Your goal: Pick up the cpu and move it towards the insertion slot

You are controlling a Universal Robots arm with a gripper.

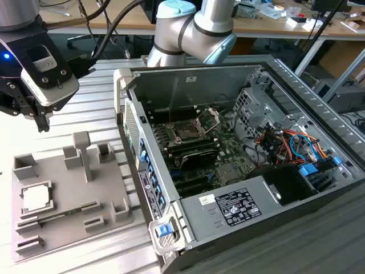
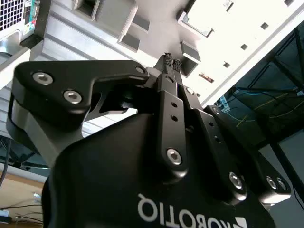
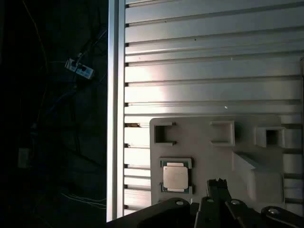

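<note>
The cpu [image 1: 35, 198], a small pale square chip, lies flat in a recess near the middle of the left edge of the grey tray [image 1: 68, 188] at the exterior view's left. In the first wrist view the cpu [image 3: 175, 176] sits on the tray [image 3: 204, 152] just beside my gripper [image 3: 218, 182]. My gripper [image 1: 41, 124] hangs well above the tray's far end, shut with nothing held. Its fingertips [image 2: 170, 59] are pressed together in the second wrist view. The insertion slot [image 1: 186, 132], with its metal plate hinged up, lies on the motherboard inside the open computer case.
The open computer case [image 1: 239, 171] fills the exterior view's right, with cables and a drive cage inside. Upright posts [image 1: 82, 149] stand on the tray. The ribbed aluminium table [image 3: 209, 61] ends at an edge [image 3: 114, 118] close beside the tray.
</note>
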